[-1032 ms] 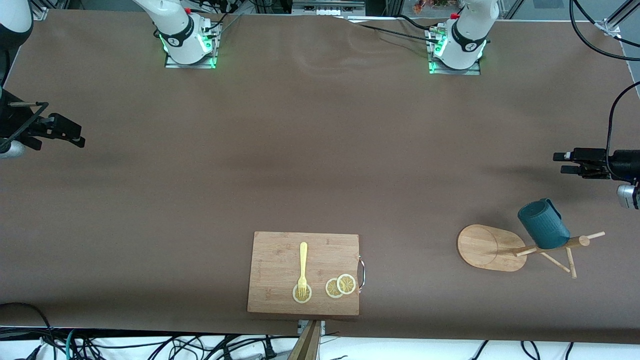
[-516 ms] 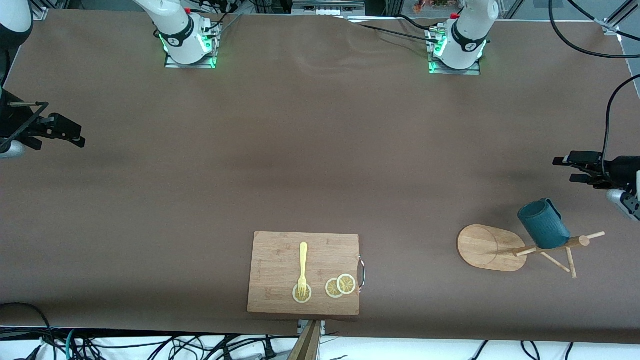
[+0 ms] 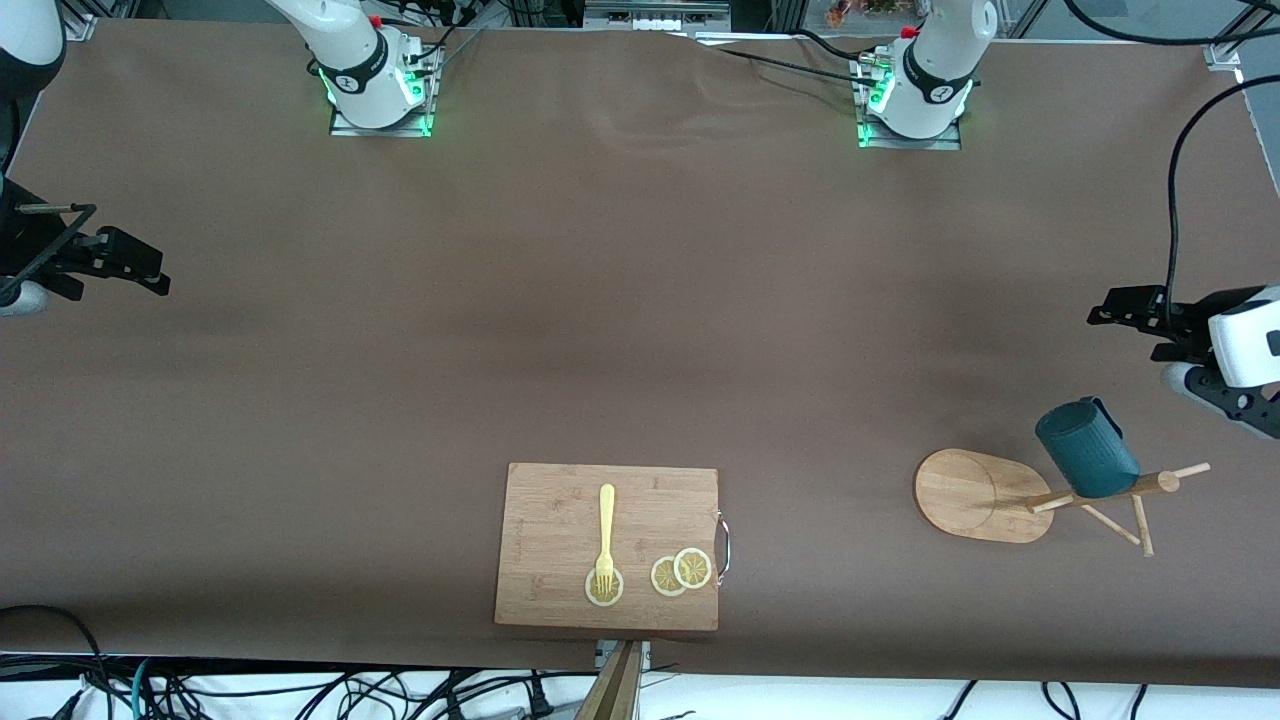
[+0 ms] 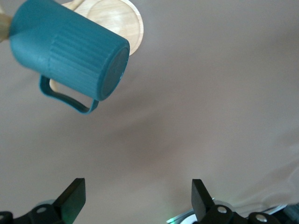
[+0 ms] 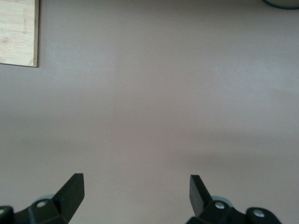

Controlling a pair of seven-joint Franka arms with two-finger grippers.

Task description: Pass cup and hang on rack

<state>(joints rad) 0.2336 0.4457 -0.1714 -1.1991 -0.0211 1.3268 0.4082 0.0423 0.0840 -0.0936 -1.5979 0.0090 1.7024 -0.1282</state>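
Cup (image 3: 1087, 449) hangs on rack (image 3: 985, 494) near table edge; both tools, left (image 3: 1120, 312) and right (image 3: 150, 272), released.

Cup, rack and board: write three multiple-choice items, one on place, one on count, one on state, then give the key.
1. Where is the cup?
A. hung on a peg of the rack
B. on the board
C. in the left gripper

2. How many lemon slices lie on the board?
A. one
B. three
C. five

3. How stands the left gripper?
A. shut on the cup
B. shut on the fork
C. open, holding nothing

Key: 1 A, the cup hangs tilted on a peg near the post's top. 2 B, two overlap near the board's handle and one lies under the fork's tines. 3 C, the left wrist view shows its fingers spread with only table between them.
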